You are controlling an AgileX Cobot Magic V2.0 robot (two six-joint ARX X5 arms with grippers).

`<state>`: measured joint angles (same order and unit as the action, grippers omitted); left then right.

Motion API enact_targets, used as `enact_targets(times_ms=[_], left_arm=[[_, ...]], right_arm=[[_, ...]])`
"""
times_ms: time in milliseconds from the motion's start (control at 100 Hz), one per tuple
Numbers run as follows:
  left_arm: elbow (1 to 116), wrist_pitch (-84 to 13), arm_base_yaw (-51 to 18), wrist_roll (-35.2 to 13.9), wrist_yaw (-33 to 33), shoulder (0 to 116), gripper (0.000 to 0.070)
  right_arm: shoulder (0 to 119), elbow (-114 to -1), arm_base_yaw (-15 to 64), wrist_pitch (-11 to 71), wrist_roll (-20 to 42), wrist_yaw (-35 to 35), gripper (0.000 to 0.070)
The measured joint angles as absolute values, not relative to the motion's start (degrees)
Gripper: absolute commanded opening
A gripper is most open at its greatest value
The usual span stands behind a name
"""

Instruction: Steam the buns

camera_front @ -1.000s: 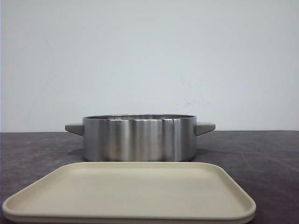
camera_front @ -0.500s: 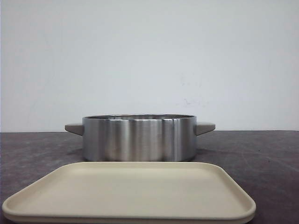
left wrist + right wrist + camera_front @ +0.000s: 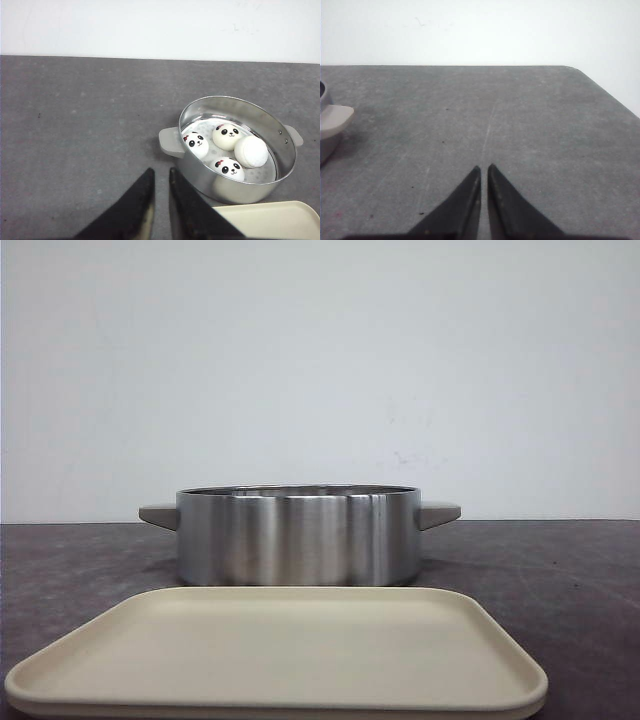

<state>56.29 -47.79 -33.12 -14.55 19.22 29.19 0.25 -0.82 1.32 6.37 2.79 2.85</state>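
four buns [image 3: 223, 150] in steel pot [image 3: 195, 172] | tray [image 3: 280, 650] beside pot | left gripper [image 3: 161, 176] – jaws nearly closed, empty | right gripper [image 3: 484, 171] – seemingly the same

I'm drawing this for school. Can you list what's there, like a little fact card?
buns: four glossy white panda-face buns, all inside the pot
pot: round shiny steel pot with grey side handles, no lid
tray: flat cream rectangular tray, bare, in front of the pot
table: dark grey speckled table
left gripper: shut, holding nothing
right gripper: shut, holding nothing

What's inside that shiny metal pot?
Four white buns lie in the steel steamer pot: three show panda faces, one faces away. The front view shows only its wall; the nearer inner wall is hidden.
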Motion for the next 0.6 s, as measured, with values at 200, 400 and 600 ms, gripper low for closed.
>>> enact_targets(times_ms=[200, 400, 600], left_arm=[[56.3, -48.0, -28.8, -13.6, 18.8, 27.0, 0.0016], [48.2, -40.1, -19.1, -15.9, 13.5, 18.0, 0.0018], [27.2, -23.2, -9.6, -16.2, 8.3, 6.9, 0.0019]], right_arm=[[0.3, -0.8, 1.3, 6.4, 2.8, 2.9, 0.0017], [0.3, -0.8, 1.3, 6.4, 2.8, 2.9, 0.0017], [0.3, -0.8, 1.3, 6.4, 2.8, 3.0, 0.0017]])
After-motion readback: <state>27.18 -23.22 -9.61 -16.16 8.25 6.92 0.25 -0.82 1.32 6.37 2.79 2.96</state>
